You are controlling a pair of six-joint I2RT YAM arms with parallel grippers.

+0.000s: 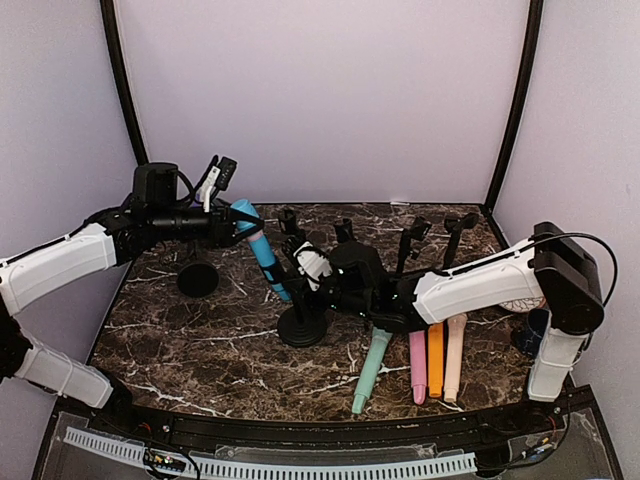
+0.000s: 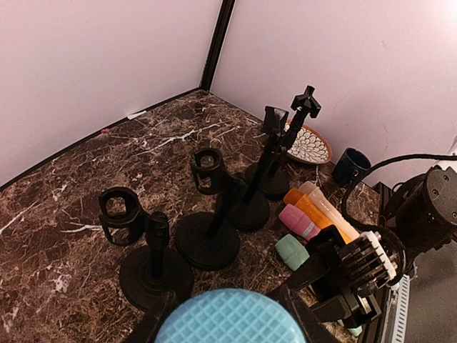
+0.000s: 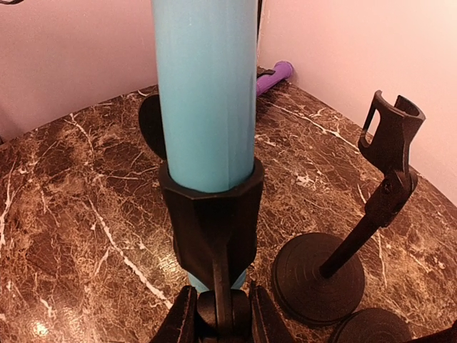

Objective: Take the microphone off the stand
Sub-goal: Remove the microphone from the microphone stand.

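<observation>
The blue microphone (image 1: 262, 252) is a smooth, matte cylinder with a waffle-textured grille head (image 2: 228, 318). It slants up and to the left out of the clip of a black stand (image 1: 300, 318) placed a little left of the table's middle. Its lower body sits in the clip (image 3: 211, 207), an angular black plastic collar that wraps it, with the tail end showing below.

The left gripper (image 1: 238, 222) is clenched around the microphone's head end, a dark finger on each side of the grille. The right gripper (image 3: 223, 318) is clamped on the stand's thin stem just under the clip.

The stand's base is a ribbed round disc resting on the dark brown marble table (image 1: 200, 350), which is veined in white.

Four empty stands (image 2: 209, 168) with open ring clips line the far edge. A black stand holding a purple microphone sits towards the left edge.

Near the right end of the near edge lie four smooth microphones side by side: mint (image 1: 371, 370), pink (image 1: 417, 365), orange (image 1: 435, 358) and peach (image 1: 455, 355).

A white-patterned plate (image 2: 308, 143) and a dark blue mug (image 2: 351, 166) stand by the right edge.
</observation>
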